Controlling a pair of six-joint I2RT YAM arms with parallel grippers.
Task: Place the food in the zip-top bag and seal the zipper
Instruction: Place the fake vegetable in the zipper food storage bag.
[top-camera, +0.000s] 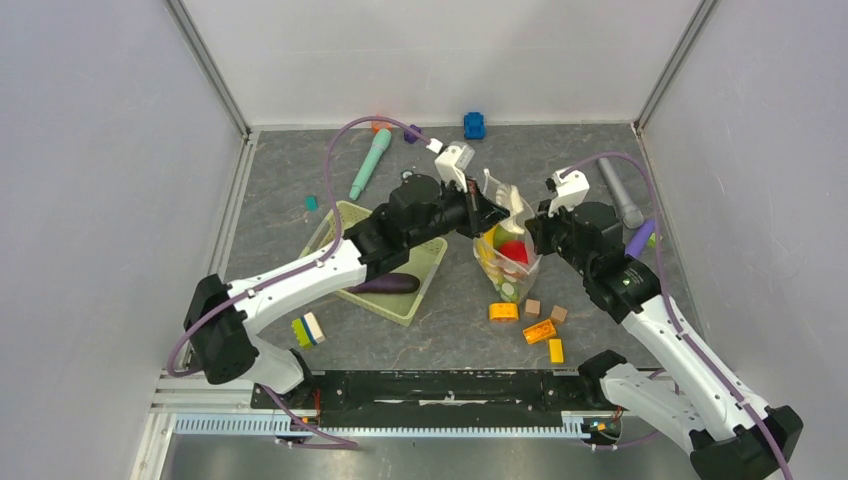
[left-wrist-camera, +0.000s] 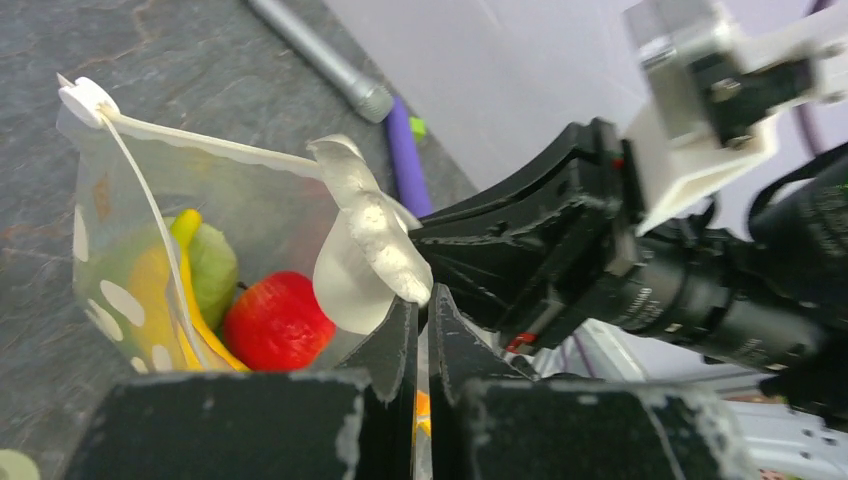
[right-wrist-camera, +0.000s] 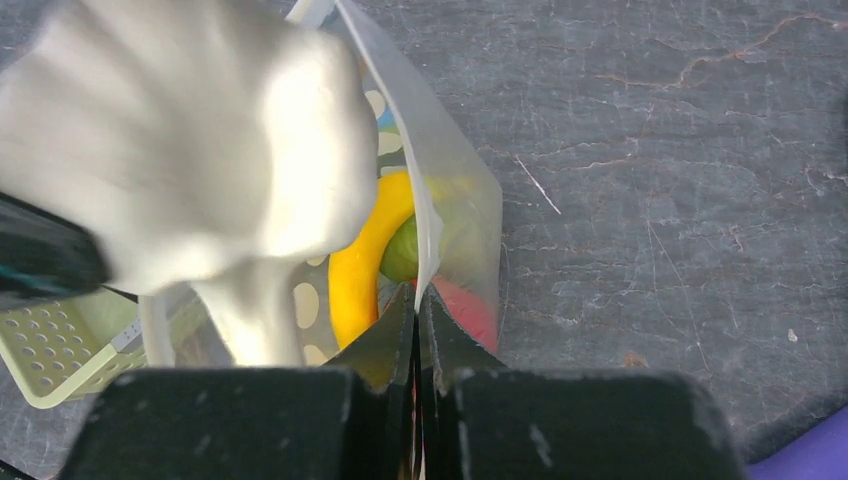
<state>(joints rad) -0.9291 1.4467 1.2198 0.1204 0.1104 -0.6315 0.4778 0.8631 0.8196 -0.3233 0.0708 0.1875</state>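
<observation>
Left fingers (left-wrist-camera: 393, 350), right fingers (right-wrist-camera: 393, 335) pinching zip-top bag (top-camera: 508, 268), food (left-wrist-camera: 278, 322) inside

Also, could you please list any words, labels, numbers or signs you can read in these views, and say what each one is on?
No text can be read in any view.
The bag: printed with white dots only, no letters.
The orange block: may carry marks on its face, too small to tell.
The green spot on the right arm: too small to read.
</observation>
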